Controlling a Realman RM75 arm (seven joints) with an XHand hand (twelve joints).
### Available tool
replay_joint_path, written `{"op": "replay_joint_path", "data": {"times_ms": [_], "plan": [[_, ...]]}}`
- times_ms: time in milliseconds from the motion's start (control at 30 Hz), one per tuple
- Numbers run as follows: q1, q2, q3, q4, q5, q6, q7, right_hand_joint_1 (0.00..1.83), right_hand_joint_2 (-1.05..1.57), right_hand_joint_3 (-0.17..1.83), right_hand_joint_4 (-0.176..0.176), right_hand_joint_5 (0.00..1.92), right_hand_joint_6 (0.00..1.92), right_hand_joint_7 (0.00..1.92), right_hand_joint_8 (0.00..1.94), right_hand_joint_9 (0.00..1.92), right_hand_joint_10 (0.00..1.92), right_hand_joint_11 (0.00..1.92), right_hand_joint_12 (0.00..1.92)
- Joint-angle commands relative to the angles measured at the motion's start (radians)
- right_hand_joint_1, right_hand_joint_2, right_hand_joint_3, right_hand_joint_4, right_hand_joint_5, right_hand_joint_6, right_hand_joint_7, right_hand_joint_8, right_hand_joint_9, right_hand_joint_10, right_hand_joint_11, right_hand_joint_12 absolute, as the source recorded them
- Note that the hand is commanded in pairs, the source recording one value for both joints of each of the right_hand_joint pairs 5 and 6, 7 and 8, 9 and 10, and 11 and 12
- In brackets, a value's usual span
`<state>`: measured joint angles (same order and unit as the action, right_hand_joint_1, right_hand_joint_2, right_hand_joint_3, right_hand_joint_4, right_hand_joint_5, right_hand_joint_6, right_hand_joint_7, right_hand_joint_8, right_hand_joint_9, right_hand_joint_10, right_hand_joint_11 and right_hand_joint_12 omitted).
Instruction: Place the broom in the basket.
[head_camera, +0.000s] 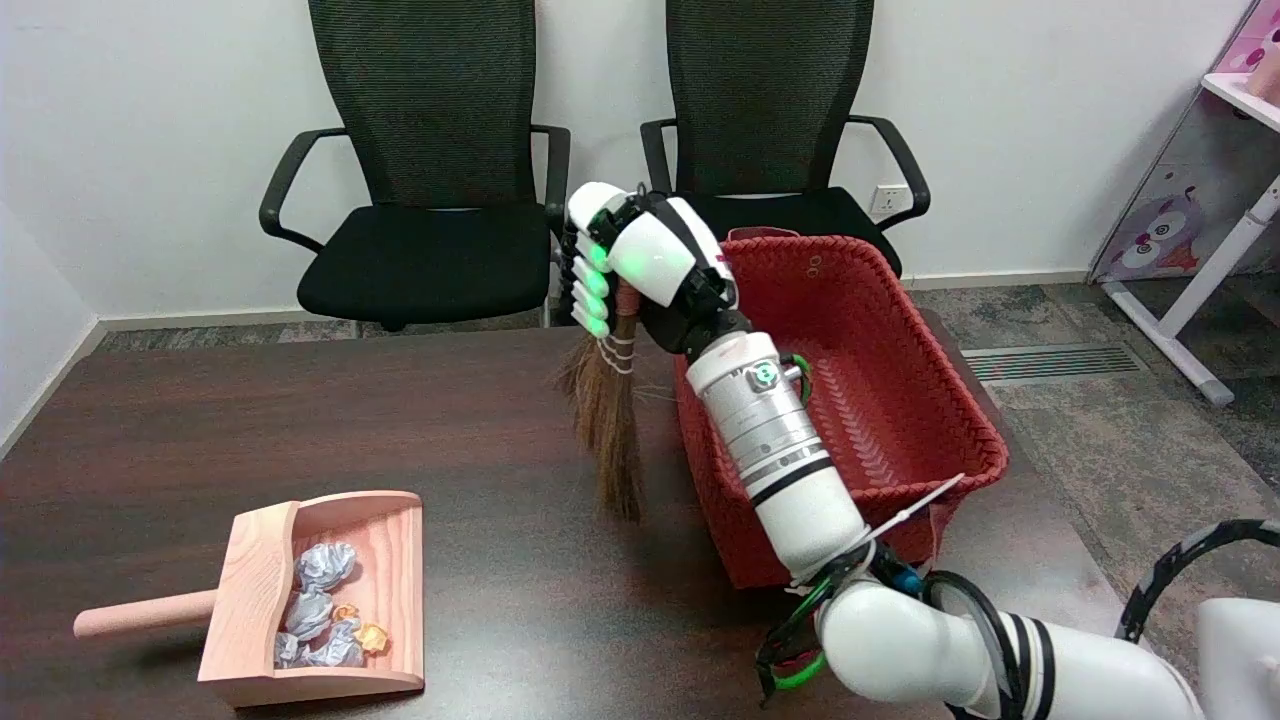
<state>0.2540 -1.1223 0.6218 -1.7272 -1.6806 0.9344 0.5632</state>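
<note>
**Broom aloft beside the basket**

While the right hand (640, 265) hung in the air above the far side of the table (150, 430), its fingers (592, 285) were curled tight around the top of one small broom (612, 415), wrapped closed on the handle with no gap showing between them! The handle itself was mostly hidden inside that grip. Below the fingers the brown bristles drooped down and slightly outward, their tips close over the dark tabletop; whether they touched the wood could not be told.

Just to the wrist side of the fingers sat one red woven basket (960, 400), and the broom was outside it, hanging just beside the basket's near wall rather than over the opening. The white forearm crossed over the basket's front corner on its way up to the hand.

Well away from the fingers, down at the table's near edge, lay one pale wooden dustpan (255, 590) with its handle pointing away from the basket. Inside it were several crumpled paper balls (320, 610), roughly five, mostly grey-white with an orange one among them.

Beyond the fingers, against the white wall, stood two black mesh office chairs (430, 210).
</note>
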Motion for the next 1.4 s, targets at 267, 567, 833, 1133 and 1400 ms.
{"op": "replay_joint_path", "data": {"times_ms": [267, 567, 833, 1133, 1400], "plan": [[0.013, 0.055, 0.022, -0.074, 0.036, -0.015, 0.088, 0.53, 1.37, 1.42, 0.027, 1.92, 1.92, 1.92, 1.92, 1.92, 1.92, 1.92, 1.92], [0.155, 0.156, 0.374, -0.288, 0.201, -0.384, -0.057, 0.56, 1.54, 1.3, 0.039, 1.92, 1.92, 1.92, 1.92, 1.92, 1.92, 1.92, 1.92], [0.343, 0.489, 0.436, -0.256, 0.537, -0.464, -0.043, 0.61, 1.49, 1.35, 0.036, 1.92, 1.92, 1.92, 1.92, 1.92, 1.92, 1.92, 1.92], [0.125, 0.618, 0.409, -0.279, 0.39, -0.297, 0.017, 0.64, 1.38, 1.48, 0.028, 1.92, 1.92, 1.92, 1.92, 1.92, 1.92, 1.92, 1.92], [0.004, 0.582, 0.186, -0.228, 0.191, 0.069, 0.121, 0.64, 1.38, 1.49, 0.027, 1.92, 1.92, 1.92, 1.92, 1.92, 1.92, 1.92, 1.92]]}}
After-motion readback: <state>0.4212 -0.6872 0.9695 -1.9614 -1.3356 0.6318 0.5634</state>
